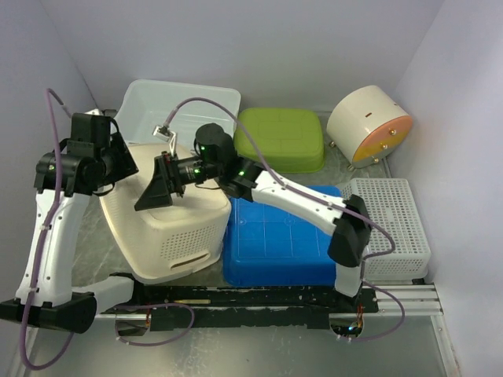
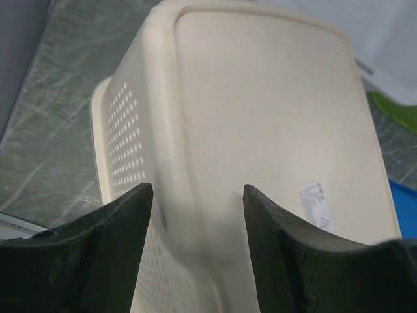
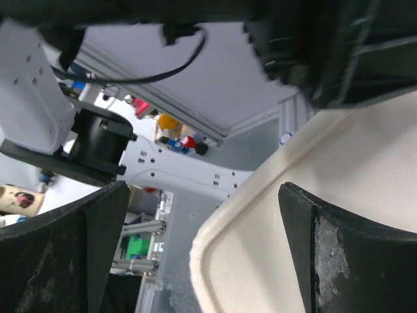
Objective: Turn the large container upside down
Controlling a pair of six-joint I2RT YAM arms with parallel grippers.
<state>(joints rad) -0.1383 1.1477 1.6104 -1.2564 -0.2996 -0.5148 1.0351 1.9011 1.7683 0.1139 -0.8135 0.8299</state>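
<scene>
The large container (image 1: 177,228) is a cream perforated basket that stands bottom up on the table, left of centre. In the left wrist view its flat base (image 2: 260,117) and holed side wall fill the frame. My left gripper (image 2: 199,189) is open over its far-left edge (image 1: 126,169), and nothing sits between the fingers. My right gripper (image 1: 155,191) hangs wide open just above the near-left part of the container's base. In the right wrist view its fingers (image 3: 202,189) frame a rounded corner of the base (image 3: 254,261), with the left arm (image 3: 182,166) beyond.
A clear bin (image 1: 181,102) and a green tub (image 1: 283,137) stand behind the container. A blue lid (image 1: 283,243) lies against its right side, then a white perforated tray (image 1: 389,224). A round cream drum (image 1: 369,122) sits at the back right. Walls close in on the left, back and right.
</scene>
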